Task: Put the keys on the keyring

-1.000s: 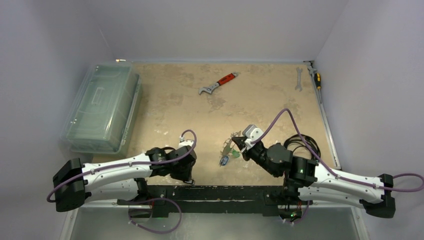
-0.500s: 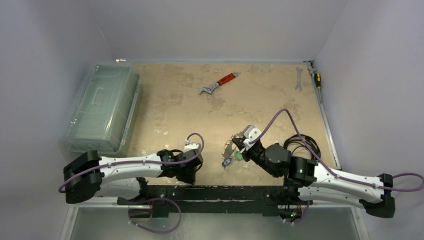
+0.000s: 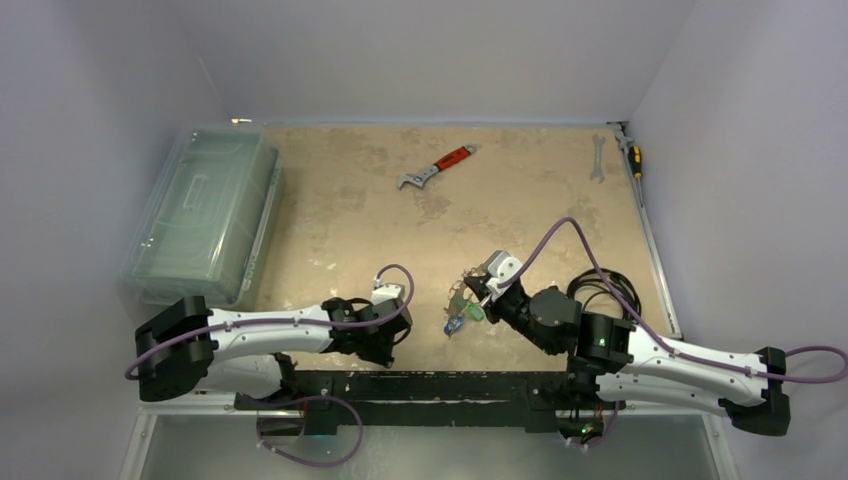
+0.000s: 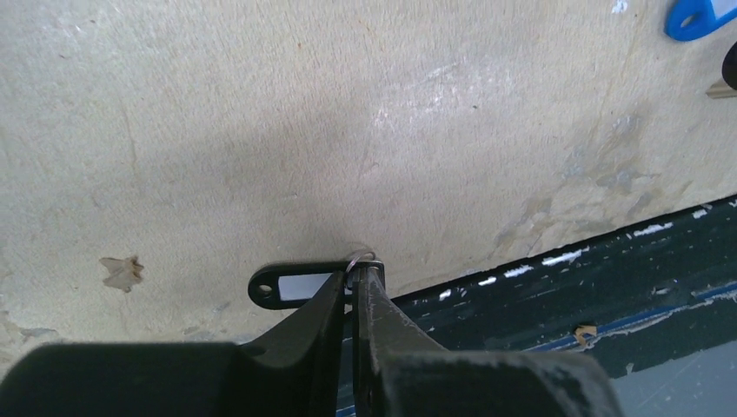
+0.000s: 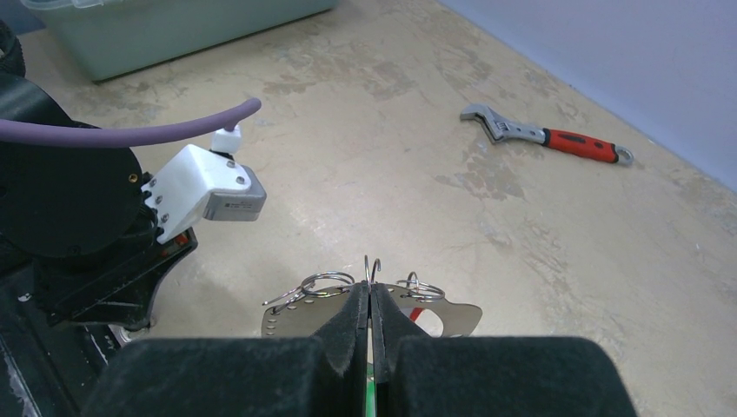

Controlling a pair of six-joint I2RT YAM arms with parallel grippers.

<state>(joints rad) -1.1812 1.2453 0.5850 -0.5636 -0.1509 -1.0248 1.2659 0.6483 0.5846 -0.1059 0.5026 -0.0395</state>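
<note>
left gripper: fingers all but together, nipping the small wire ring at one end of the black key tag. the tag lies flat on the table just beyond the black base rail. its long axis runs roughly along the rail, ring end at my fingertips, holed end pointing away from them. no key blade seen; my fingers cover that end.

right gripper: clamped tight on the upper edge of the keyring, held up farther out from the rail than the tag. the keyring's long axis runs across my fingers, flat face to the wrist camera. split rings stand on either side of the grip.

top view: blue tag and green tag sit below the keyring, on its rail side. cannot tell whether the blue one touches the table. the right wrist view hides both behind my fingers, bar slivers of red and green. in the top view the arm covers the left fingertips and the black tag.
</note>
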